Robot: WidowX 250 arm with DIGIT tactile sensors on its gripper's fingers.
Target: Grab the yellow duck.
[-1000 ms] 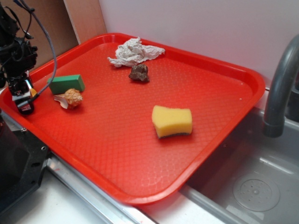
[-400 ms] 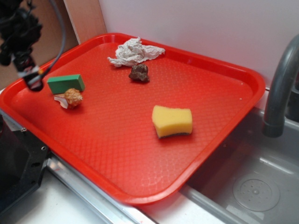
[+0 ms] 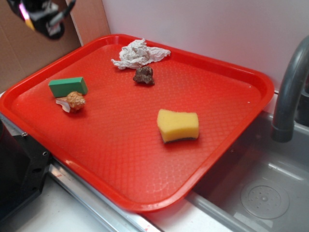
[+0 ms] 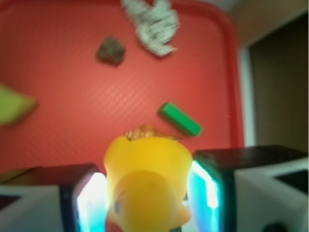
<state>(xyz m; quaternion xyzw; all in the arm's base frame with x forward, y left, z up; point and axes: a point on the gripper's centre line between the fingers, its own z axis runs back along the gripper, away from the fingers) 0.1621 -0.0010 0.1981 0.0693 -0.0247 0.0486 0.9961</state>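
Observation:
The yellow duck (image 4: pixel 147 179) fills the bottom middle of the wrist view, pinched between the two lit fingers (image 4: pixel 91 203). My gripper (image 4: pixel 147 191) is shut on it. From the exterior camera the gripper (image 3: pixel 37 17) hangs high at the top left corner, well above the left back corner of the red tray (image 3: pixel 251 77), and is partly cut off by the frame. Only a small yellowish speck at its tip hints at the duck there.
On the tray lie a green block (image 3: pixel 68 86), a shell-like object (image 3: pixel 73 101), a brown lump (image 3: pixel 144 75), a crumpled white cloth (image 3: pixel 139 53) and a yellow sponge (image 3: pixel 177 125). A grey faucet (image 3: pixel 289 92) and sink (image 3: pixel 260 193) stand to the right.
The gripper has risen from the tray's left edge to high above the back left corner, carrying the duck. The other things have not moved.

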